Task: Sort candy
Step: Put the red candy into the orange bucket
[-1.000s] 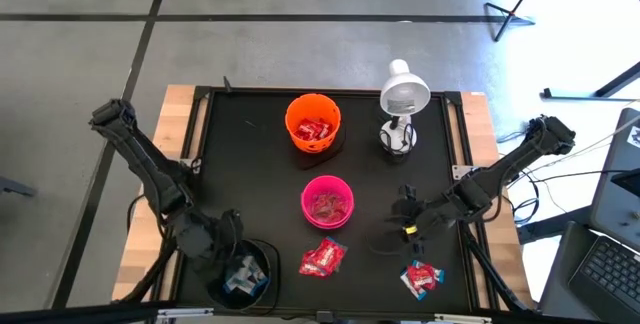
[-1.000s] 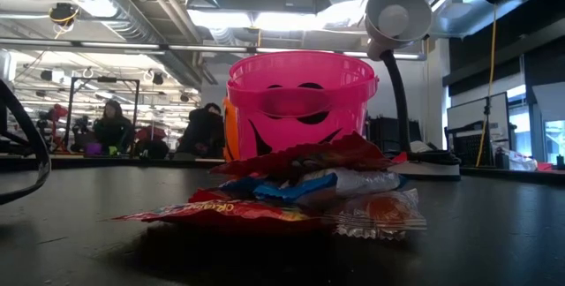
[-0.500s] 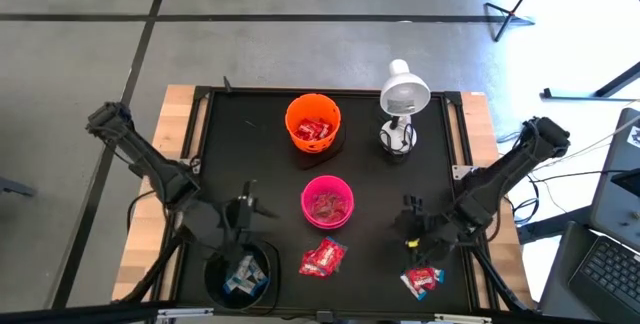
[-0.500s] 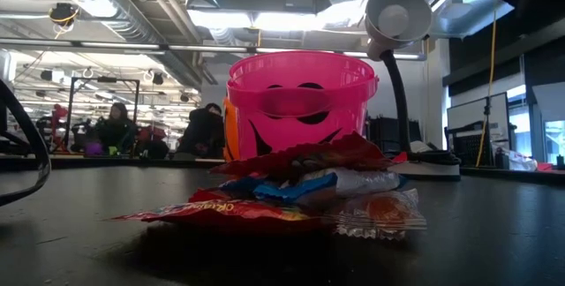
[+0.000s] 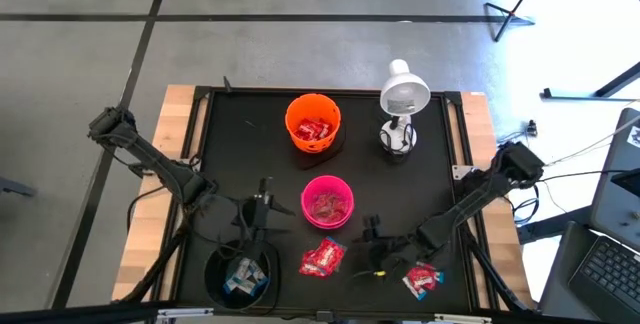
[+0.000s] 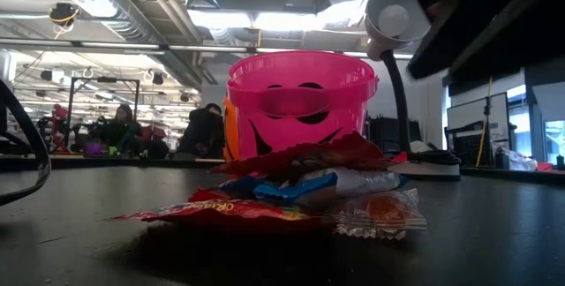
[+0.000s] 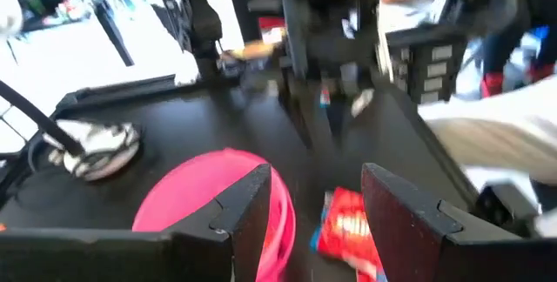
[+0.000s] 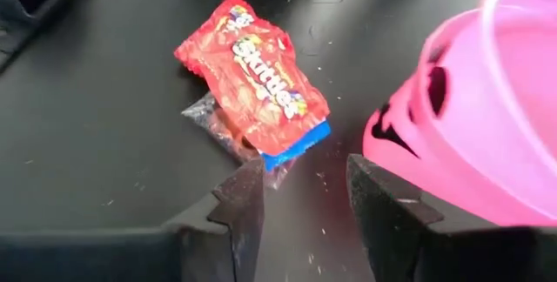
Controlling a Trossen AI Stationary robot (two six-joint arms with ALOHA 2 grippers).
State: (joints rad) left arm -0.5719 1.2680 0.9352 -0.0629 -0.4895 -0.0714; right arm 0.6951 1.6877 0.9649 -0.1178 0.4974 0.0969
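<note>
While right gripper (image 8: 305, 204) hovers with fingers apart, empty, red candy pile (image 8: 257, 86) lies just ahead on table, pink bowl (image 8: 487, 117) beside it.

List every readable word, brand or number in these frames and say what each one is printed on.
"Skittles": on the red candy packet lying beside the pink bowl, right wrist view.
Orange lettering on the flat wrapper at the bottom of the candy pile, low view: begins with what looks like "OR", the rest too blurred to read.
Print on the candy near the right gripper, high view: too small to read.
Pink bowl: a cut-out face, no text.
</note>
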